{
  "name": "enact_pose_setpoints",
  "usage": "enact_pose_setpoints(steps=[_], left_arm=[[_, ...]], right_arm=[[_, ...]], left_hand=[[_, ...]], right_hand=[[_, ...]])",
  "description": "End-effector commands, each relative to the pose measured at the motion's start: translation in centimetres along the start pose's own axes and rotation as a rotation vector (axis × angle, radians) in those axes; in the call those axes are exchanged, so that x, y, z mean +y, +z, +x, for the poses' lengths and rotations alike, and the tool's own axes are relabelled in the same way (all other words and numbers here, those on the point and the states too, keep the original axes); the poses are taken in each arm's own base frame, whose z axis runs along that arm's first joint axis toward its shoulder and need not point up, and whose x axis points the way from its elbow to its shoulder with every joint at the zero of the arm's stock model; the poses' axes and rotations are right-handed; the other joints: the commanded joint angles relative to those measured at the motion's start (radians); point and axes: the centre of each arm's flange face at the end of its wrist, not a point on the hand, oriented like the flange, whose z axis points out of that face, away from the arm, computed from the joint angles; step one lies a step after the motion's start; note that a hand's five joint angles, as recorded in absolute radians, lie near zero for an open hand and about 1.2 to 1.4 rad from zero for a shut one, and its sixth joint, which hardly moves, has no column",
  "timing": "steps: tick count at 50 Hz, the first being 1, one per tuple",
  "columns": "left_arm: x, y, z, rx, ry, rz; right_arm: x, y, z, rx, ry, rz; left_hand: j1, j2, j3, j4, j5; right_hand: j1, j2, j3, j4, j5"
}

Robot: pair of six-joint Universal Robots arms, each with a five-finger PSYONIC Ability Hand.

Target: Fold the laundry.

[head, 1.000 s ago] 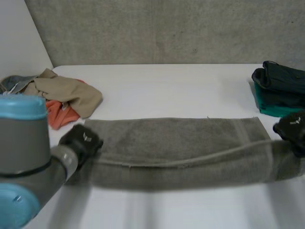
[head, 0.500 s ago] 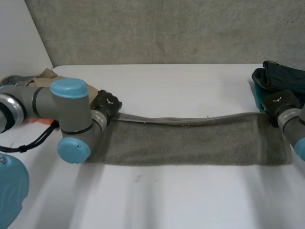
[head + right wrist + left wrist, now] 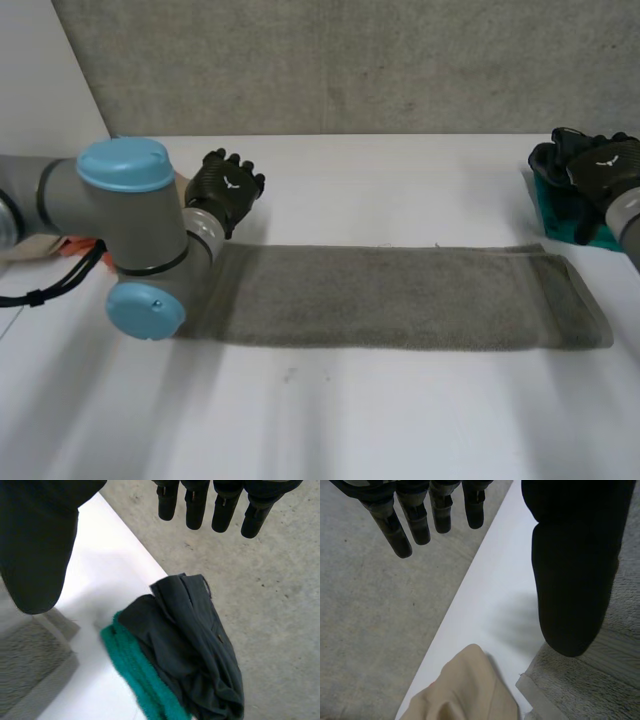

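on the white bench [image 3: 380, 180], your long grey terry towel [image 3: 400, 297] lies flat, left hand [image 3: 226, 190] and right hand [image 3: 603, 163] both wide, holding nothing

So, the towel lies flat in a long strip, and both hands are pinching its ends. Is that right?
Not quite. The towel does lie flat in a long strip, but the left hand and right hand are open and hold nothing, as the two wrist views show.
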Motion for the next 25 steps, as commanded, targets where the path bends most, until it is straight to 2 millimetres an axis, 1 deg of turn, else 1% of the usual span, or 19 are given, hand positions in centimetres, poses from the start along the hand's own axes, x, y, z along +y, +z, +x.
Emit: enact_pose_setpoints(steps=[1,2,3,4,7,8,10,13,20,24,25], left_arm=[[-0.8,-3.5,-1.2,0.004,-0.12,0.001],[-0.8,-3.8,-1.2,0.008,-0.145,0.0],[-0.8,-4.1,-1.2,0.01,-0.171,0.0],[-0.7,-4.5,-1.1,0.02,-0.218,-0.004],[-0.7,-5.1,-0.6,0.048,-0.28,-0.002],[-0.6,-5.3,-0.3,0.065,-0.312,0.002],[-0.6,-5.5,0.1,0.097,-0.344,0.007],[-0.6,-5.6,0.4,0.112,-0.353,0.011],[-0.5,-5.4,0.5,0.1,-0.356,0.03],[-0.3,-5.3,0.6,0.095,-0.357,0.038],[-0.2,-5.3,0.7,0.093,-0.357,0.037]], right_arm=[[3.7,-4.4,0.7,-0.209,0.137,-0.189],[4.3,-4.9,0.5,-0.23,0.151,-0.216],[5.5,-5.5,0.1,-0.261,0.176,-0.244],[6.0,-5.7,-0.2,-0.277,0.187,-0.251],[7.5,-6.3,-0.9,-0.307,0.211,-0.249],[8.3,-6.4,-1.3,-0.311,0.22,-0.24],[9.1,-6.5,-1.8,-0.309,0.219,-0.223],[9.8,-6.5,-2.3,-0.301,0.214,-0.194],[10.0,-6.4,-2.7,-0.292,0.197,-0.159],[10.1,-6.1,-2.6,-0.285,0.192,-0.147],[10.2,-5.8,-2.5,-0.273,0.183,-0.136]], left_hand=[[-0.021,-0.025,-0.031,-0.024,-0.046],[-0.021,-0.025,-0.031,-0.024,-0.046],[-0.021,-0.025,-0.031,-0.024,-0.046],[-0.021,-0.025,-0.031,-0.024,-0.046],[-0.021,-0.025,-0.031,-0.024,-0.046],[-0.021,-0.025,-0.031,-0.024,-0.046],[-0.021,-0.025,-0.031,-0.024,-0.046],[-0.018,-0.022,-0.028,-0.021,-0.043],[-0.015,-0.019,-0.025,-0.018,-0.04],[-0.015,-0.019,-0.025,-0.018,-0.04],[-0.015,-0.019,-0.025,-0.018,-0.04]], right_hand=[[0.171,0.178,0.182,0.182,0.168],[0.206,0.213,0.217,0.217,0.203],[0.256,0.263,0.267,0.267,0.253],[0.282,0.29,0.293,0.293,0.279],[0.3,0.307,0.311,0.311,0.297],[0.315,0.322,0.326,0.326,0.312],[0.332,0.34,0.344,0.344,0.329],[0.332,0.34,0.344,0.344,0.329],[0.379,0.386,0.39,0.39,0.376],[0.602,0.609,0.613,0.613,0.599],[0.928,0.935,0.939,0.939,0.925]])
